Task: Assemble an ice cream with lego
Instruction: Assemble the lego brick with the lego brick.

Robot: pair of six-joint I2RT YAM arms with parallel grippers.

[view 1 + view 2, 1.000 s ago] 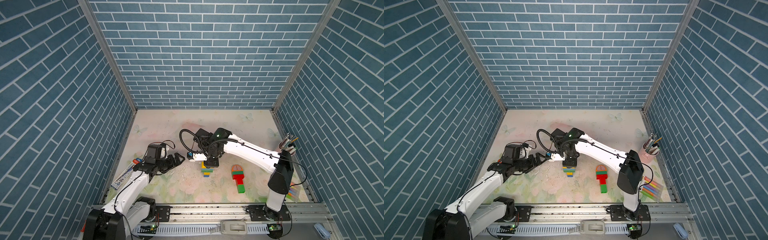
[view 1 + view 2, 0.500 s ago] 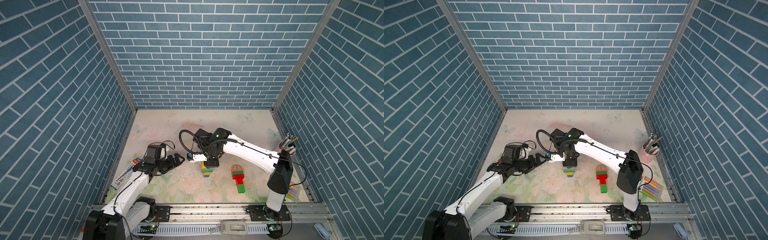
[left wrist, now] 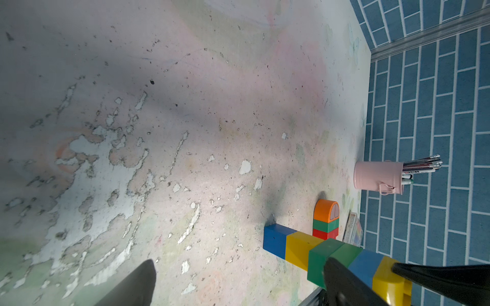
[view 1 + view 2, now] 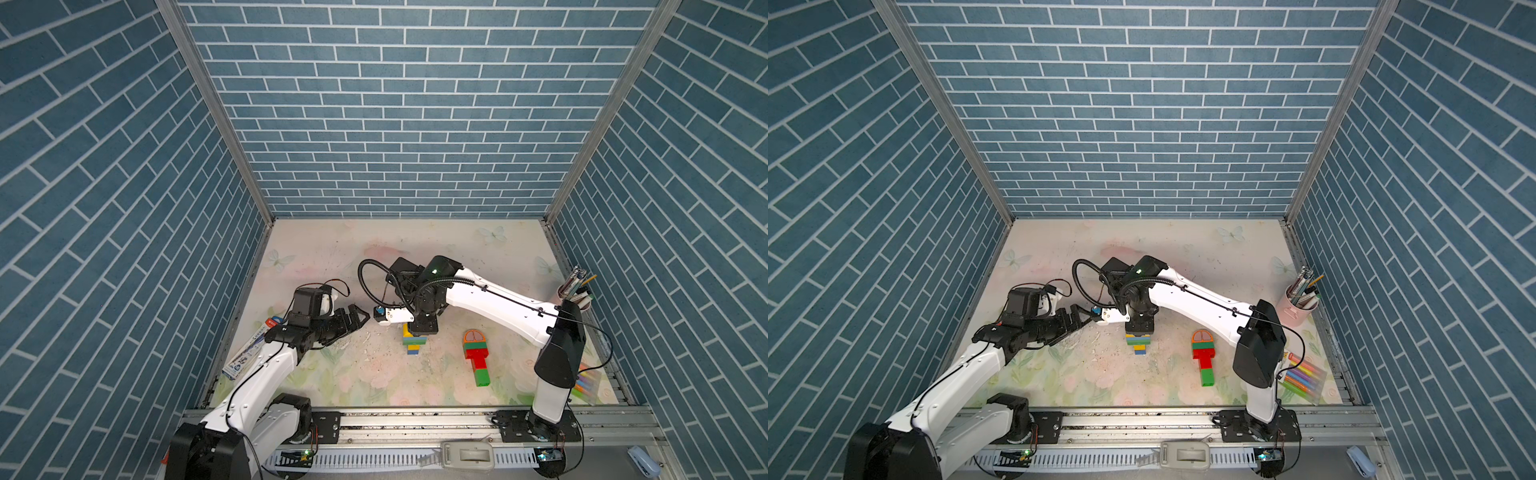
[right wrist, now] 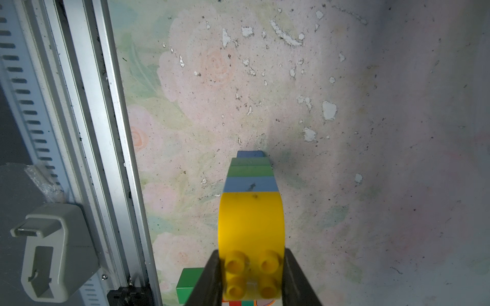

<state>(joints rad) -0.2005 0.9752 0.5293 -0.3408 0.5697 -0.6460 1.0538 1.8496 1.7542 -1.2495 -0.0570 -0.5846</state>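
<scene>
**Worn floral tabletop, two lego builds, one clamped by the right gripper**

A pale tabletop (image 4: 365,374) with a faded flower print and flaked patches is enclosed by blue brick-patterned walls (image 4: 399,124) on three sides. Nearest the camera head, a metal rail (image 4: 415,417) carries both arm bases.

Just beyond it, by the right arm's base, one marker pack (image 4: 1302,376) lies flat. Next, one lying lego build (image 4: 476,357) is seen flat on the tabletop in both top views. Five pieces are counted in it: an orange round-topped piece, a green one, a wide red one, a narrow red one and a green one. At the left edge one white-and-blue box (image 4: 249,349) lies aslant.

Left of that build and apart from it, one standing lego stack (image 4: 1139,343) is set upright with its blue base on the tabletop. Six bands are counted from the bottom: blue, yellow, green, green, blue, yellow. The topmost, a yellow round-topped piece (image 5: 252,225) with four studs, is clenched between the fingers (image 5: 206,280) of the right gripper (image 4: 424,328), which covers it from above.

The left gripper (image 4: 359,318) is spread wide and holds nothing, just beside the right wrist. Farther off, at the right wall, one pink cup (image 4: 1298,309) of pens is placed.
</scene>
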